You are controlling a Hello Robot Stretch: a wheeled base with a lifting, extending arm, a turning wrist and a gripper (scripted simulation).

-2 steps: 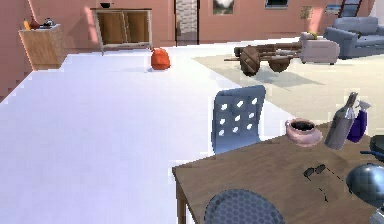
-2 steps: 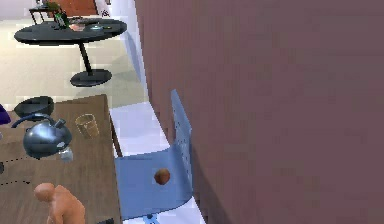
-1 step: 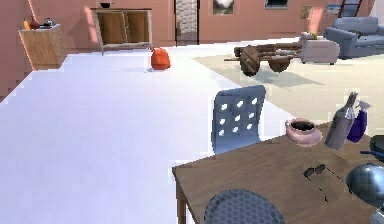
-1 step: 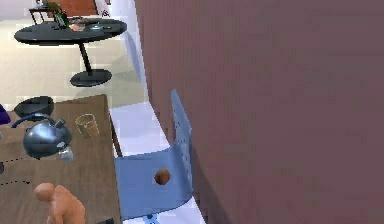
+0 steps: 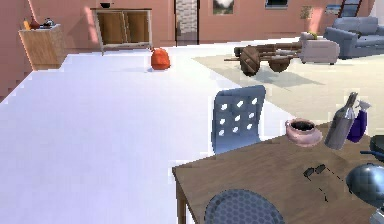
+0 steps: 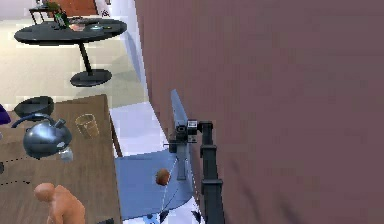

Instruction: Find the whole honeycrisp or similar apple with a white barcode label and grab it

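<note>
A round brownish blob lies on the blue chair seat in the lower middle of the arm side view. It may be the apple, though no white label can be made out on it. The gripper reaches down past it in the frame, beside the chair's back, at the end of the dark arm. The gripper's state cannot be told, nor whether it holds anything, because the seat lies behind it.

The step in hand looks like closing on this candidate. Done well, it calls for small corrections. The gripper should come left and back up the frame to the blob, clear of the chair's back and the maroon wall at the right. It should arrive gently, since a round fruit would likely roll on a smooth seat.

The arm side view supplies the counter with a kettle and a glass. The forward view supplies the room ahead: a pink bowl on the counter, an orange-red thing on the floor at upper middle, and a sofa at upper right.
</note>
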